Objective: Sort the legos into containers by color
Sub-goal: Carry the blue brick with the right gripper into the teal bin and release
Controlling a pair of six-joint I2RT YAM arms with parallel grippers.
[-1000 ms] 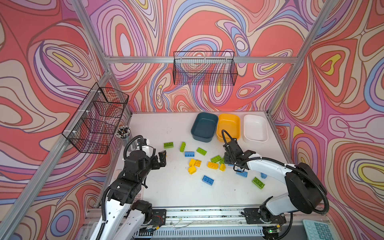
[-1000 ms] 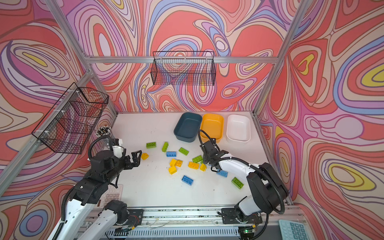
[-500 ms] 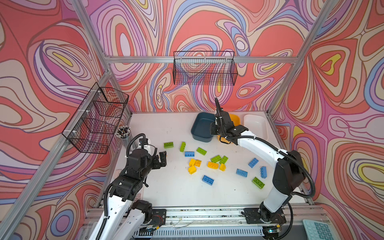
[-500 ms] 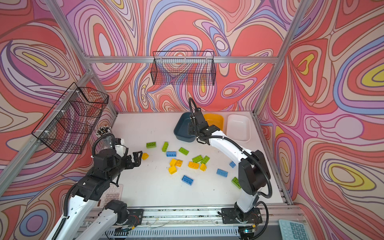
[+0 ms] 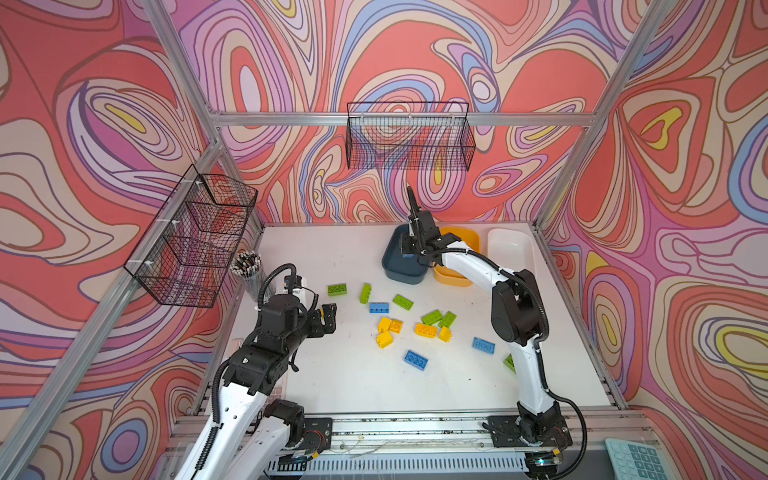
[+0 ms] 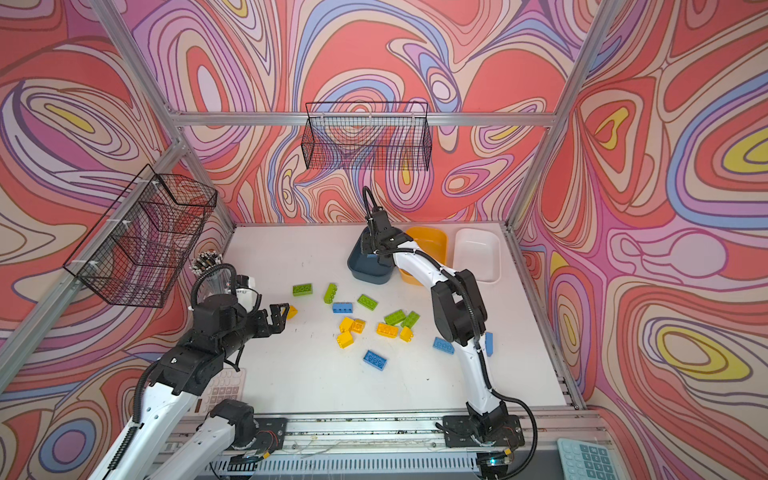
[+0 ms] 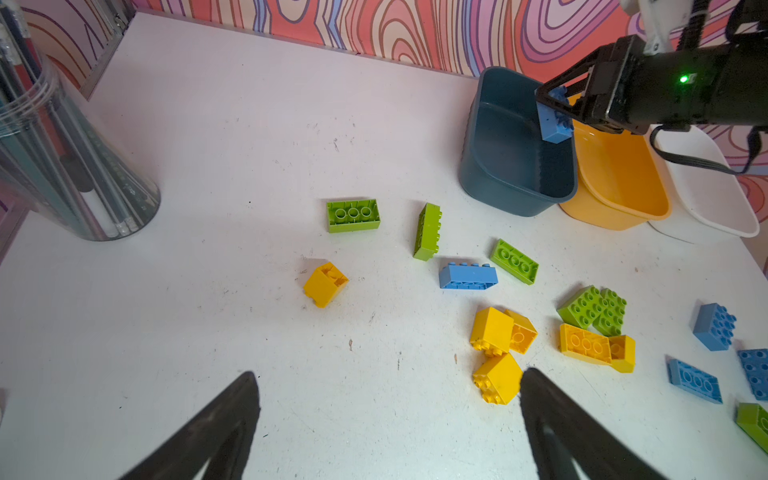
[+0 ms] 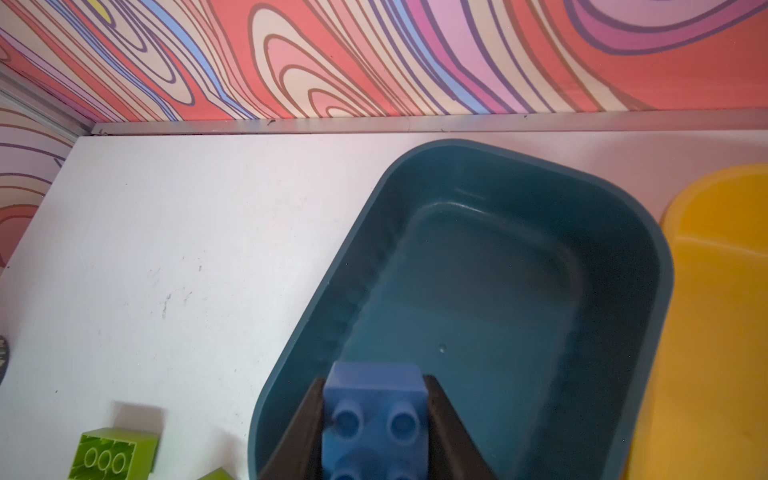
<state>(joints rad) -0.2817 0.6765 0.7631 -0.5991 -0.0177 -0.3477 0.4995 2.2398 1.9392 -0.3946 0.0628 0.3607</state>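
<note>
We held a blue brick [image 8: 374, 415] clamped in the right gripper [image 8: 375, 380], long axis pointing down over the near end of the teal tub [image 8: 519, 174], while the left gripper [image 7: 386, 374], wide open, hung well apart over the table [image 5: 353, 382].

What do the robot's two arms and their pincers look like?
The left arm and right arm have white tubular links, bulky black joints and black ribbed cables. The left pincer and right pincer have black tapered fingers. A green light glows on the right wrist.
</note>
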